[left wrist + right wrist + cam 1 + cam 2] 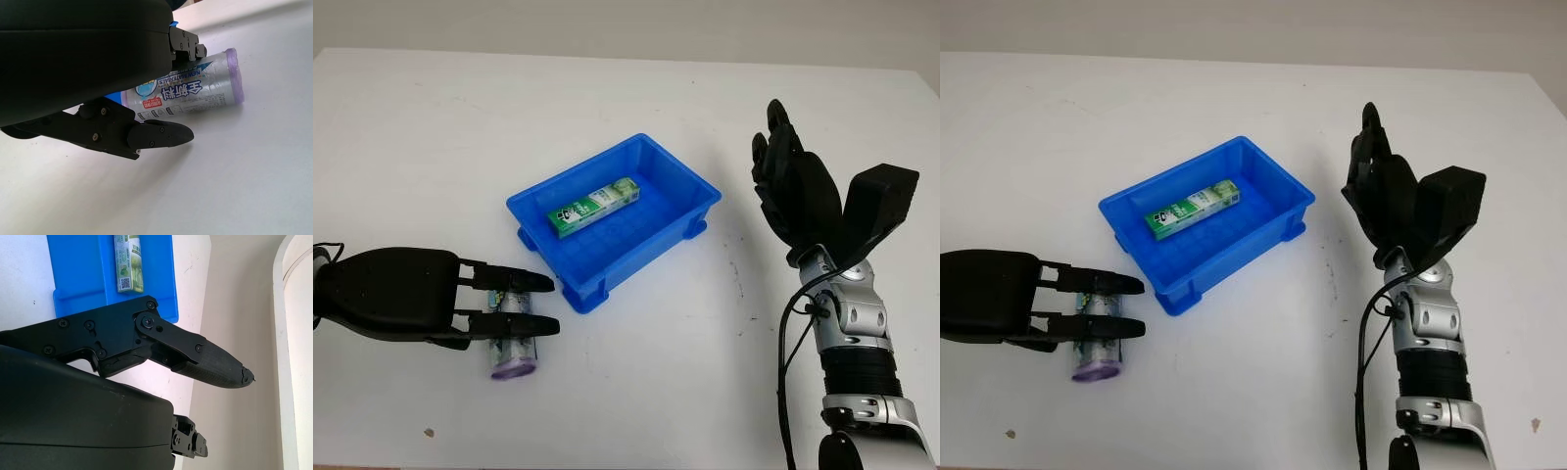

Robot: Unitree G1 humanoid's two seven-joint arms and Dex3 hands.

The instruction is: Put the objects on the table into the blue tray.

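A: Left hand?
B: Low over the table, open, holding nothing; silver roll lies on its side beneath its fingers, near the blue tray.
A: Right hand?
B: Raised right of the tray, open. Green box lies inside the tray.

**Black shells, silver joints**

The left robot hand is matte black — a broad, smooth rounded shell with slim, blunt-tipped fingers hinged on flat black links fastened by small dark screws. The right robot hand wears the same black casing, with a boxy black block beside it. Below it the forearm is built of silver-grey metal segments and black ribbed rings — a thin black cable loops alongside.
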